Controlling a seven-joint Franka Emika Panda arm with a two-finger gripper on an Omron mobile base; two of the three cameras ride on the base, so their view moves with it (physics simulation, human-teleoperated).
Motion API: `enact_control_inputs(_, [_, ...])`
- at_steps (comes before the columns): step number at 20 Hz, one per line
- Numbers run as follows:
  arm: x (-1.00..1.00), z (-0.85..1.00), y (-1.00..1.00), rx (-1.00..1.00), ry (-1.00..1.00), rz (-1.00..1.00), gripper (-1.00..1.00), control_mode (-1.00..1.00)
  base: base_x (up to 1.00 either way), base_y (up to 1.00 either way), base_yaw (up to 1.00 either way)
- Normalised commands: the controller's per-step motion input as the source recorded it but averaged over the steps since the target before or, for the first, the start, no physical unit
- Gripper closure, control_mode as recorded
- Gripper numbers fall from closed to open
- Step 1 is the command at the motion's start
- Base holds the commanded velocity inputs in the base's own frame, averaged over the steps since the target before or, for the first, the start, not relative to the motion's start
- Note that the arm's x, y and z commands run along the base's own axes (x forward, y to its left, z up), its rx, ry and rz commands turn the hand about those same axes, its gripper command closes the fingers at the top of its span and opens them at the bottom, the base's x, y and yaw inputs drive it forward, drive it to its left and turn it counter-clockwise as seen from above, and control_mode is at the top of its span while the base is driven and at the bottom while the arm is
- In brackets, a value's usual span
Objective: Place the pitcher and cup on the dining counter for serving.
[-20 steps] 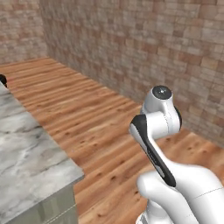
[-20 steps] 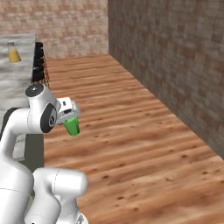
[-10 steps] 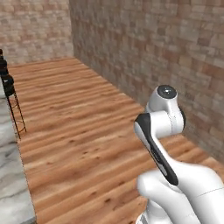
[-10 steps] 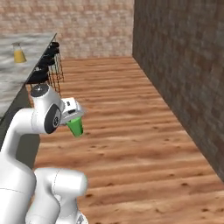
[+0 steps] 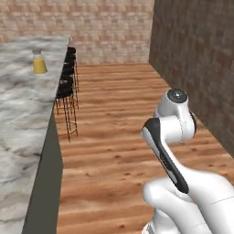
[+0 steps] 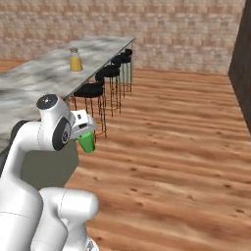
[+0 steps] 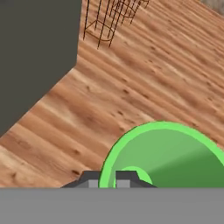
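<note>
**Base swings round to the dining counter, cup in hand**

The whole view has turned within the last second: where the base cameras faced bare brick wall and plank floor, they now look along the dining counter [image 5: 27,119], its long marbled slab running away toward the far wall with a row of black bar stools [image 6: 100,90] tucked under the overhang. The shift belongs to the driving base; the things themselves stand where they were. The pitcher [image 5: 39,62] already sits upright on the slab, well along it toward the far end, which suggests half of the serving job is done.

The cup [image 6: 87,143] rides with the arm, pinched at its rim by the gripper [image 7: 107,178], whose jaws are drawn narrow on the green wall, as they were a second ago. It hangs over the wooden floor, near the counter's dark side panel [image 7: 37,57] and below the level of the top. In all likelihood the arm must yet lift and reach across before the cup can join the pitcher.

Much stays unseen. In the right base view the wrist covers the fingers and the cup's upper part. The hand camera crops the cup to an arc of rim [image 7: 162,127]. The counter's near end runs out of frame.
</note>
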Motion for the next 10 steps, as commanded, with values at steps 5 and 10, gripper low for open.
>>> enact_control_inputs(5, [0.0,0.0,0.0,0.0,0.0,0.0,1.0,1.0,1.0,-0.41,0.62])
enact_control_inputs(10, [0.0,0.0,0.0,0.0,0.0,0.0,1.0,1.0,1.0,-0.57,0.55])
